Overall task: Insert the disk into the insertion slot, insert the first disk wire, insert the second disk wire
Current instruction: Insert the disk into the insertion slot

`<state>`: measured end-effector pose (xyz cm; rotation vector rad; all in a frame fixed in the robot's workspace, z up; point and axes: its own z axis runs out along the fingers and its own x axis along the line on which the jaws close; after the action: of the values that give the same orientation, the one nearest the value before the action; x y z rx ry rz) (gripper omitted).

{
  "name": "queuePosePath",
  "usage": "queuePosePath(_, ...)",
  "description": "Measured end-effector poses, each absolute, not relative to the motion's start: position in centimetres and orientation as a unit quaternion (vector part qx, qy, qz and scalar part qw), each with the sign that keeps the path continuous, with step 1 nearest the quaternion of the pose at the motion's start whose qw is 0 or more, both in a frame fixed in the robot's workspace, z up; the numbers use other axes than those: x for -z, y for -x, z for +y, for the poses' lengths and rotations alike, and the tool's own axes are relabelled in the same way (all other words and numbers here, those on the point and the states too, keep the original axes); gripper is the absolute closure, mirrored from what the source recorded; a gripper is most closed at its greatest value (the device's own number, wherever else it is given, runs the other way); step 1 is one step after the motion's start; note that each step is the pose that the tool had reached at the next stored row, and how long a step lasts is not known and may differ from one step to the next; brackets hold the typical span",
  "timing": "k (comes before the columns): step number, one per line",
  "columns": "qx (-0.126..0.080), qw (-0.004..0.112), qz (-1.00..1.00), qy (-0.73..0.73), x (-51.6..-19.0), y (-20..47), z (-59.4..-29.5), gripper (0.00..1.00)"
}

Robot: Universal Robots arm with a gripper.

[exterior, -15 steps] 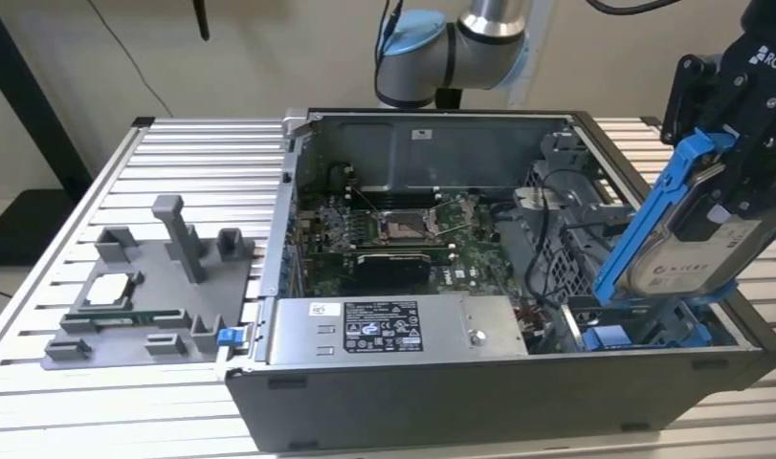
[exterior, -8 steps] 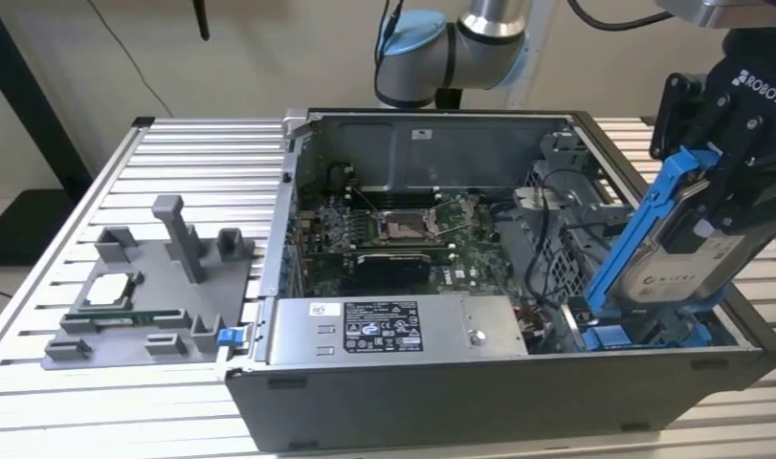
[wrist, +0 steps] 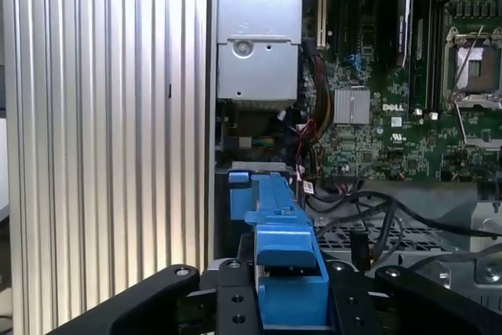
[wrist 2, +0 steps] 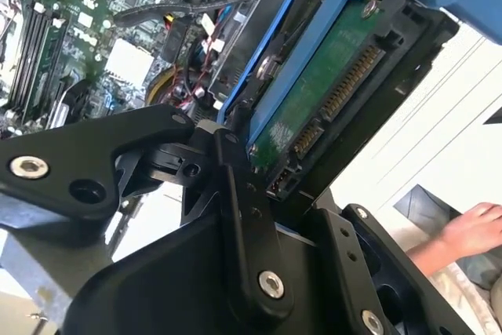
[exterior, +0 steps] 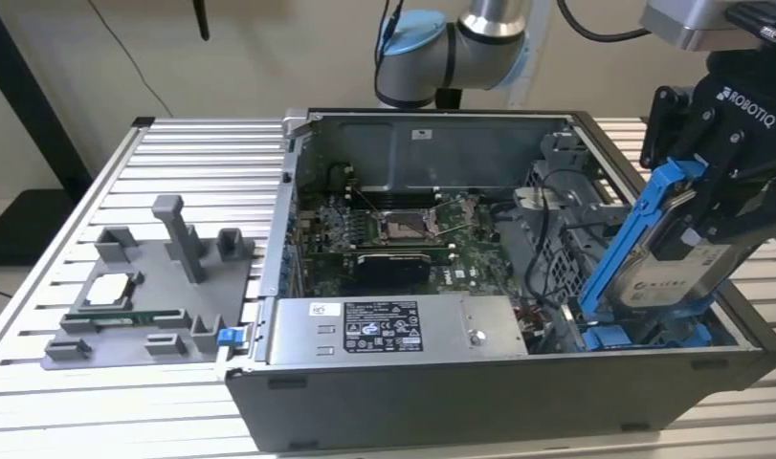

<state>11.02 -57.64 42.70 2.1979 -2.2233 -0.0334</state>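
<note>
One disk [exterior: 666, 277], clamped by its blue carrier [exterior: 624, 249] between the gripper's [exterior: 732, 210] fingers, tilts over the insertion slot [exterior: 643, 335] at the computer case's [exterior: 490, 402] near corner on the exterior view's right; likely stiff, weighty and shock-sensitive, it is best held by the carrier, off the circuit board [wrist 2: 321, 92].

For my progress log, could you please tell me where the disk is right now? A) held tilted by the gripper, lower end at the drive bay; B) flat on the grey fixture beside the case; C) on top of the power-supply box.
A: in the exterior view the gripper is clamped on the disk, which leans steeply with its lower end at the insertion slot.
</note>
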Motion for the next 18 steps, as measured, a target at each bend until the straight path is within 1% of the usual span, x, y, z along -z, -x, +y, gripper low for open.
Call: queuePosePath(18, 0.013, 0.005, -0.711, -0.703, -41.1, -11.1, -57.1, 1.0)
